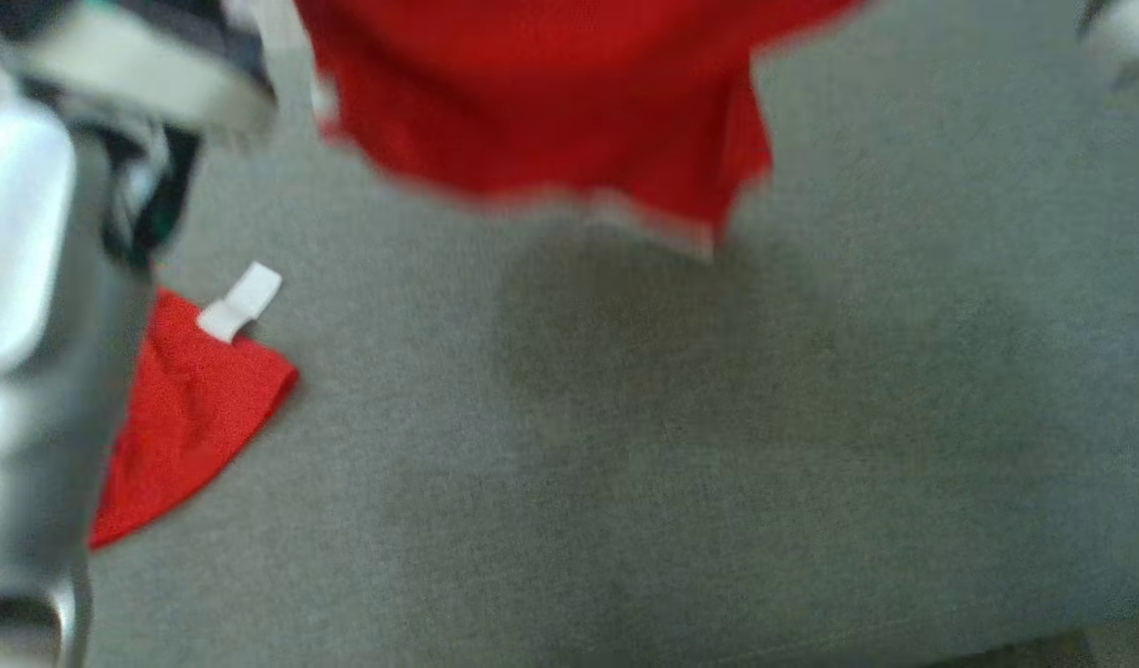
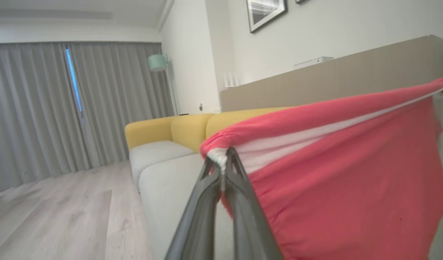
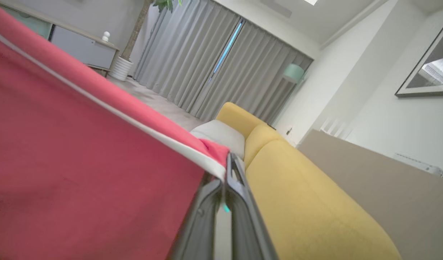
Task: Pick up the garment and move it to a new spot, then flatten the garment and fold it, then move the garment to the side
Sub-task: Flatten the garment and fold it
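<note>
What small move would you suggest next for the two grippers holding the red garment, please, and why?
Probably lower both together, keeping the edge taut. The left gripper and right gripper each pinch a white-trimmed corner, and the red garment hangs above the grey surface, so it could land flat.

Red cloth pieces: 2, upper piece (image 1: pixel 551 102) at top centre, lower piece (image 1: pixel 189 408) at lower left. White tag (image 1: pixel 242 301): 1. Hands: 2, left hand (image 2: pixel 224 155), right hand (image 3: pixel 230 160).

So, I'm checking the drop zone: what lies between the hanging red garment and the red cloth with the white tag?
In the head view, only bare grey surface lies between the garment and the red cloth, though the picture is blurred.
</note>
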Available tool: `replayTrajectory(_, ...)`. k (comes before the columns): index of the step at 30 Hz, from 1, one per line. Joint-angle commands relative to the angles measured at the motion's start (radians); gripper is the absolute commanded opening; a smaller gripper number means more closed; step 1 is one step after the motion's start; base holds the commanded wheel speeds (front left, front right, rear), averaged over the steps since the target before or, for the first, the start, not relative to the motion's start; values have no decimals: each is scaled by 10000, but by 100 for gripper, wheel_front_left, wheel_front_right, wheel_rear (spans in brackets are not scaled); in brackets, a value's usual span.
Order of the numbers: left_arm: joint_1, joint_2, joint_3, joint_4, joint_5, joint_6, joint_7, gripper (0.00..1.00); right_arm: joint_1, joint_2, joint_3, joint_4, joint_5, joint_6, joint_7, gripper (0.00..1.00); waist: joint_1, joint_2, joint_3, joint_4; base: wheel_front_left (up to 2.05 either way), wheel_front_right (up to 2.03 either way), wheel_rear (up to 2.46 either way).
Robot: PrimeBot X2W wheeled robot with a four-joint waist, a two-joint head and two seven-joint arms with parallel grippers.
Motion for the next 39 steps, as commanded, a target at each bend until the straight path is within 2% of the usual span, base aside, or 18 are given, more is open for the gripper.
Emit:
replayTrajectory(1,-1371,265,412,412,93,-15,-298,0,-1126,79,7,623,-174,35,-399,0,-4,0,1129,-1,0,0,0)
replayTrajectory(3,-2434,173,325,1313,201,-64,-709,0,-2265,373,-49,1763,-477,35,-964,0,-4,0,1476,1,0,0,0)
replayTrajectory(4,-3210,33,204,2074,282,-96,-1235,0,-3124,681,-255,2806,-870,35,-1584,0,-4,0,1695,21,0,0,0)
replayTrajectory(7,-3903,-261,-31,3064,353,-125,-2070,0,-3753,1071,-552,4059,-1429,35,-2439,0,-4,0,1914,108,0,0,0)
replayTrajectory(10,-3966,-454,-370,3635,367,-143,-2547,0,-3688,1332,-542,4760,-1640,35,-2804,0,-4,0,1954,159,0,0,0)
replayTrajectory(13,-3547,-644,-1078,4287,249,-158,-2914,0,-3112,1587,-93,5636,-1749,35,-3085,0,-4,0,1947,216,0,0,0)
replayTrajectory(19,-1700,-625,-2738,4878,-377,-162,-3180,0,-1701,1568,1779,7111,-1034,35,-3222,0,-4,0,1559,343,0,0,0)
replayTrajectory(25,176,-334,-3973,4810,-1128,-163,-3224,0,-530,835,4236,7149,958,35,-2486,0,-4,0,717,424,0,0,0)
replayTrajectory(30,1325,-145,-4221,4324,-1375,-164,-3229,0,242,-524,6221,5950,3027,35,-1550,0,-4,0,67,478,0,0,0)
replayTrajectory(35,2280,-50,-4464,3897,-1313,-164,-3230,0,703,-1794,7537,4654,4624,35,-805,0,-4,0,-509,482,0,0,0)
replayTrajectory(39,2917,-37,-4583,3624,-1272,-135,-3231,0,1005,-2484,8166,3772,5615,35,-374,0,-4,0,-924,431,0,0,0)
